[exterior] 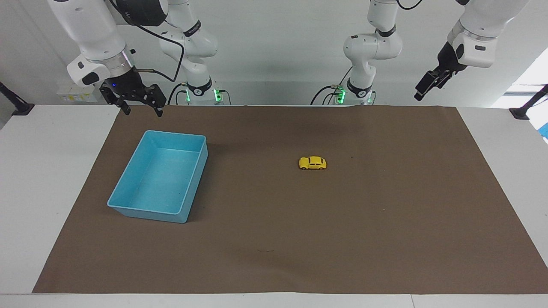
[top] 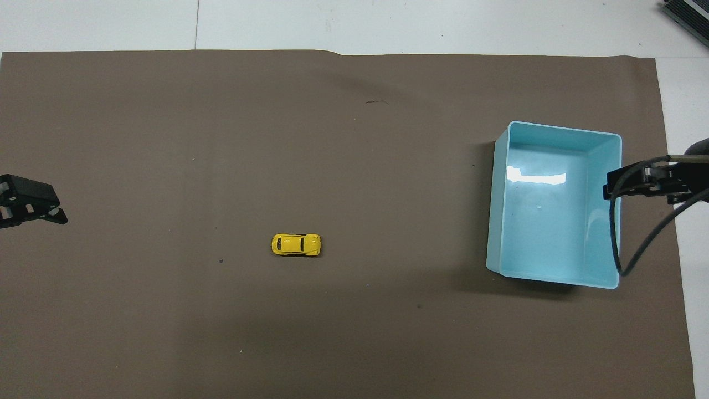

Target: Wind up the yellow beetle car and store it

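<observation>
The yellow beetle car (exterior: pixel 312 163) stands on its wheels on the brown mat, about mid-table; it also shows in the overhead view (top: pixel 296 244). The empty blue bin (exterior: pixel 145 212) sits toward the right arm's end of the table, also seen from overhead (top: pixel 497 221). My right gripper (exterior: pixel 142 112) is open and empty, raised over the mat's edge beside the bin's robot-side end (top: pixel 607 189). My left gripper (exterior: pixel 422 91) is open and empty, raised high over the left arm's end of the mat (top: pixel 58 213), well away from the car.
The brown mat (exterior: pixel 385 235) covers most of the white table. A black cable (top: pixel 637 244) hangs from the right wrist over the bin's edge. Nothing else lies on the mat.
</observation>
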Robot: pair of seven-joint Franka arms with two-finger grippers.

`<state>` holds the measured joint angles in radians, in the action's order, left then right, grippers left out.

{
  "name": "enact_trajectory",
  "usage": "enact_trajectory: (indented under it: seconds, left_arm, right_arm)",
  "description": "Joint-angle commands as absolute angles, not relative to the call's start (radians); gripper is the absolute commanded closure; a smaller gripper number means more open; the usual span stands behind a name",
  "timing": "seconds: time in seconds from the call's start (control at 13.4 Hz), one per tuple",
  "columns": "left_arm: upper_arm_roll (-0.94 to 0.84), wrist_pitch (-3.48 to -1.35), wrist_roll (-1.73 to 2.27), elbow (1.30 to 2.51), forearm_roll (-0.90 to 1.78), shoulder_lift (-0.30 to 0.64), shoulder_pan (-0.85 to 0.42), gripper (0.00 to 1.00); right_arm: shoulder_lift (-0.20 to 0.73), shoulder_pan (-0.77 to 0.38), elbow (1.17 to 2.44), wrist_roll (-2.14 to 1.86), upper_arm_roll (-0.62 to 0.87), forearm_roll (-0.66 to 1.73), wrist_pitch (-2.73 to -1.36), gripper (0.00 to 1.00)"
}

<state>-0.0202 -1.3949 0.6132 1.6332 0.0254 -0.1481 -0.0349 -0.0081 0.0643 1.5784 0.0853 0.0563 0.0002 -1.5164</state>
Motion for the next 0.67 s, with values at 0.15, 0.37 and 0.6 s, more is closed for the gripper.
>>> enact_trajectory:
  seconds: [0.15,0.37,0.6]
  left_arm:
    - [-0.026,-1.397,0.889,1.709,0.037,-0.210,-0.021,0.00]
    - [-0.026,-1.428,1.060,1.765,0.037,-0.247,-0.021,0.00]
    - [-0.026,-1.433,1.229,1.782,0.037,-0.242,-0.015,0.00]
  right_arm:
    - [-0.006,0.077,1.568,0.063,0.066,-0.002,-1.508,0.00]
    - [-0.006,0.077,1.568,0.063,0.066,-0.002,-1.508,0.00]
    - [-0.005,0.077,1.568,0.063,0.066,0.000,-1.508,0.00]
